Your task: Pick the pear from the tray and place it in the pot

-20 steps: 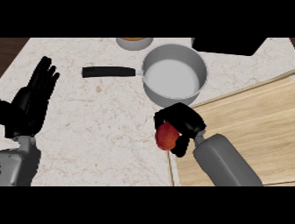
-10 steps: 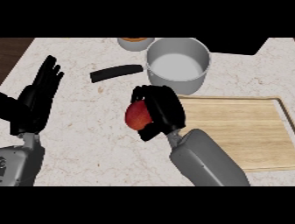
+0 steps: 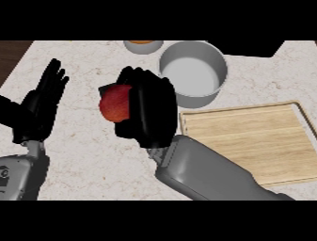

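Holding the pear (image 3: 115,103) in my right hand (image 3: 147,110), fingers curled round it, above the counter just left of the pot (image 3: 194,73). Tray (image 3: 258,141) bare, so pickup's done; drop-in's left. Left hand (image 3: 35,108) resting, fingers straight.

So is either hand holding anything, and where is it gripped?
The right hand holds the pear, fingers curled around its side. The left hand holds nothing.

Red pear (image 3: 115,103) in right hand (image 3: 147,110); grey pot (image 3: 193,73) upright; wooden tray (image 3: 258,141).
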You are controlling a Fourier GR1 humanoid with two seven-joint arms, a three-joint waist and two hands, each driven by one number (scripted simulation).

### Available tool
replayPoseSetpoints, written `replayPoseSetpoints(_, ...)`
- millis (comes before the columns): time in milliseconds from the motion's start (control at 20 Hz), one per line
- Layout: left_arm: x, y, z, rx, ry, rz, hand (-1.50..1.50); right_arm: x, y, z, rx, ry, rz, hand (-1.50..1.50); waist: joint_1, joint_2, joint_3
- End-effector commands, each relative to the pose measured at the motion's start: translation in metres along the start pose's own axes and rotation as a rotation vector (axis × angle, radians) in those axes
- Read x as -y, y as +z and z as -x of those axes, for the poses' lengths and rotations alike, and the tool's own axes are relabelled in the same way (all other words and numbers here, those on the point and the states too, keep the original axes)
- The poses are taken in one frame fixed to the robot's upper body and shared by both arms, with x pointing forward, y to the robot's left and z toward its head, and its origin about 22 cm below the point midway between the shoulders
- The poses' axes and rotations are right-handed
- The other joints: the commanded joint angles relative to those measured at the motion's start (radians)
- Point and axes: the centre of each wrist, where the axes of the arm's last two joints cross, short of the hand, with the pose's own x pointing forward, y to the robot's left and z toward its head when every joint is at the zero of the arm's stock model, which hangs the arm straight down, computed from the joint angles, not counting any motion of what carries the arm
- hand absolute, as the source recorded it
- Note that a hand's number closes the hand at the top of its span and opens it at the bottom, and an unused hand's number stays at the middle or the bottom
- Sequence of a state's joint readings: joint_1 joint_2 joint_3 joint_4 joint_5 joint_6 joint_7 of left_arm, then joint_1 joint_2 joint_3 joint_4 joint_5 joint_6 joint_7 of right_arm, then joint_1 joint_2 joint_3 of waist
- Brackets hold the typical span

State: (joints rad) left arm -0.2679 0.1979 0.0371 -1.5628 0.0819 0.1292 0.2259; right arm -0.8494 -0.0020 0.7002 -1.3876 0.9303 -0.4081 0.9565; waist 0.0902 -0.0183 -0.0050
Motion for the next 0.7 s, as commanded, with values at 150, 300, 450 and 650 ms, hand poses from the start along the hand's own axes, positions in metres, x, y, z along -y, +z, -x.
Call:
replayPoseSetpoints(150, 0.001, -0.003, -0.005, 0.026, -0.008, -0.003, 0.00, 0.006, 0.000, -0.048, -0.136, -0.073, 0.111, 1.50, 0.000, 0.016, 0.002)
replayPoseSetpoints(300, -0.008, -0.001, 0.005, 0.013, 0.001, -0.006, 0.00, -0.001, -0.016, -0.044, -0.165, -0.039, 0.140, 1.50, -0.010, 0.024, 0.001)
replayPoseSetpoints(450, -0.003, -0.004, -0.011, 0.034, 0.001, -0.010, 0.00, -0.006, -0.017, -0.038, -0.214, -0.094, 0.110, 1.50, -0.011, 0.022, 0.003)
replayPoseSetpoints(650, -0.006, 0.005, 0.000, 0.030, 0.030, -0.025, 0.00, -0.003, -0.037, -0.030, -0.211, -0.185, 0.175, 1.50, -0.017, 0.025, 0.004)
